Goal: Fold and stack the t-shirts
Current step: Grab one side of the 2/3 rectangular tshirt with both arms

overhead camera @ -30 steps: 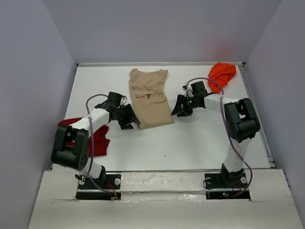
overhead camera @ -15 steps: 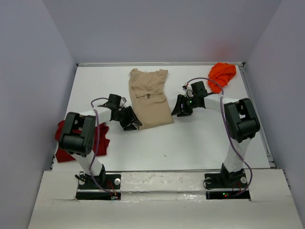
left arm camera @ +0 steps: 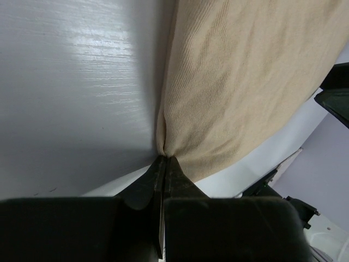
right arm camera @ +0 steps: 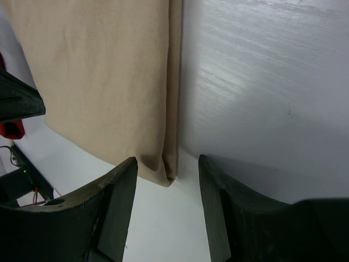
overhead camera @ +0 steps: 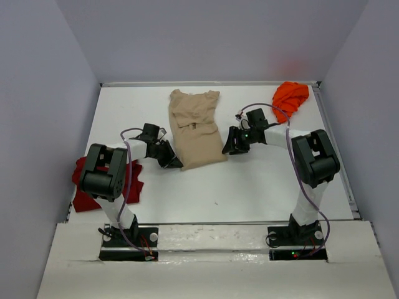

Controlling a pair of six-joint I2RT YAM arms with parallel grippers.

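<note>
The tan t-shirt [overhead camera: 196, 128] lies folded lengthwise in the middle of the table, collar end at the back. My left gripper [overhead camera: 173, 161] is shut on its near left corner; in the left wrist view the tan cloth [left arm camera: 240, 82] bunches into the closed fingertips [left arm camera: 163, 161]. My right gripper [overhead camera: 228, 147] stands open at the shirt's near right corner, which in the right wrist view [right arm camera: 166, 169] lies between its fingers [right arm camera: 122, 185] untouched. The dark red t-shirt [overhead camera: 128, 184] lies crumpled at the near left under the left arm. The orange t-shirt [overhead camera: 290, 96] is bunched at the back right.
The white table [overhead camera: 249, 187] is walled by grey panels on three sides, with a raised rim [overhead camera: 336, 149] along the right edge. Both arm bases sit on the near white ledge [overhead camera: 212, 240].
My left gripper slid a little toward the shirt's near left corner and went from open to shut on it. The right gripper edged slightly left toward the near right corner, still open.
</note>
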